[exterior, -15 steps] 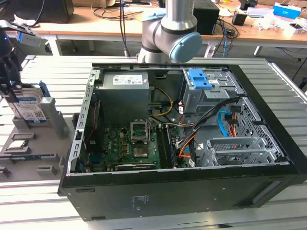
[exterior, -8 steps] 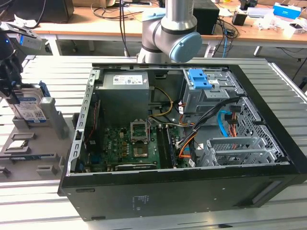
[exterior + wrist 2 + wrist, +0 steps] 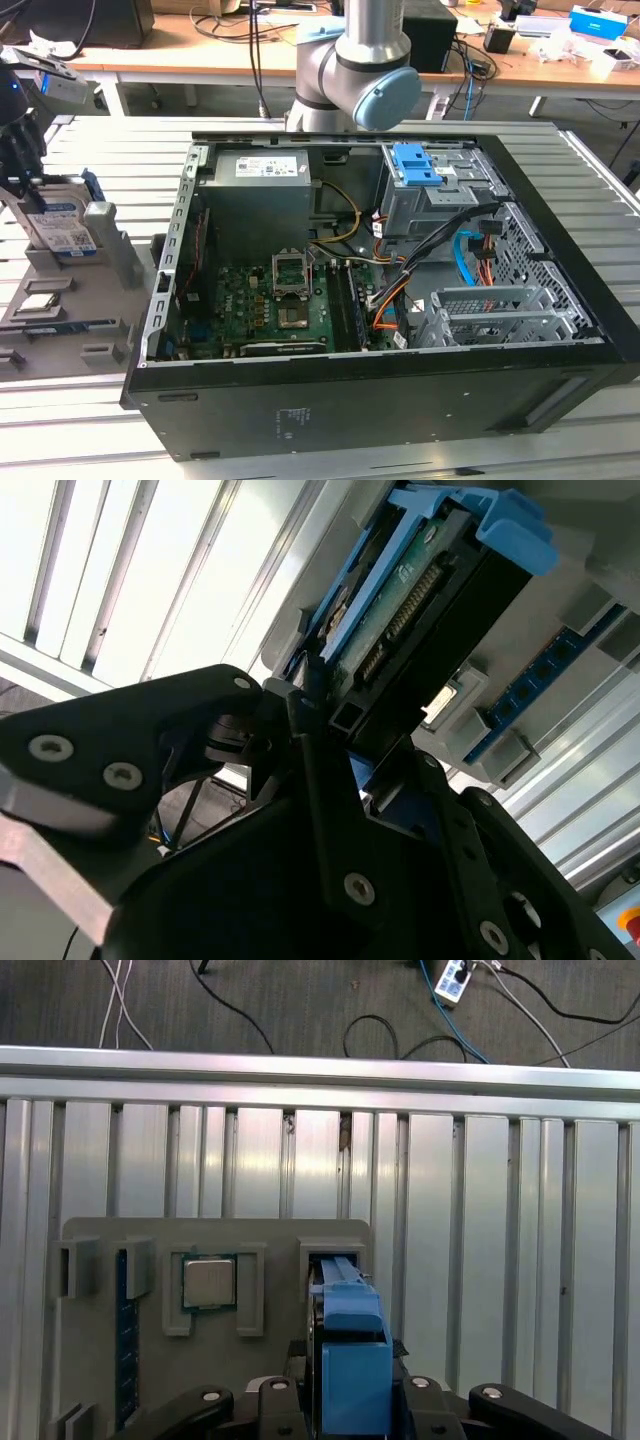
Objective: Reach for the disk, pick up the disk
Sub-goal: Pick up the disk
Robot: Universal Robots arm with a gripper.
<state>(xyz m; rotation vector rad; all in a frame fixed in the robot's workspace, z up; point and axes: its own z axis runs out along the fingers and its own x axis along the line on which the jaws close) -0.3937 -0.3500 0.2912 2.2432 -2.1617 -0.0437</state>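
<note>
Computer case on slatted table, centre toward exterior view's right. Robot arm behind case; desk farther back. Fixture tray on table just beside case, exterior view's left. Disk upright on edge in tray slot. Gripper above disk, one finger touching each side. In first wrist view, chip flat in tray pocket beside disk slot.
</note>
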